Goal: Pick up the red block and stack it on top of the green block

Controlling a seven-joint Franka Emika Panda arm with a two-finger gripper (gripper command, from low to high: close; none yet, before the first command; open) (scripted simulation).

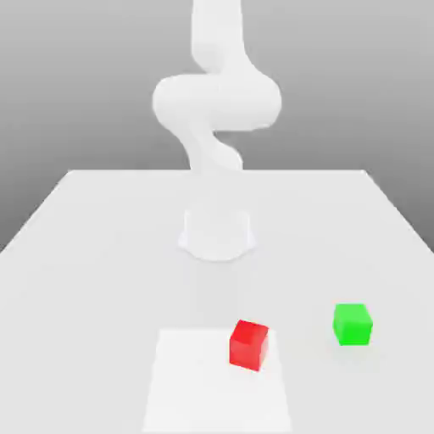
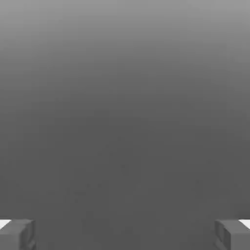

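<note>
Nearest the exterior camera, the red block (image 1: pixel 248 344) sits on the white table (image 1: pixel 102 246), the green block (image 1: pixel 352 324) near it toward the exterior view's right. It looks rigid, light and smooth; opposite flat faces suit gripping. From the hand camera, the gripper (image 2: pixel 125 234) is spread wide, empty.

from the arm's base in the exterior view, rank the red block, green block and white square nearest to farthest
1. White square and red block: too close to call. The block sits on the square's far corner, in front of the arm's base.
2. Green block: farthest, well off to the exterior view's right.
</note>
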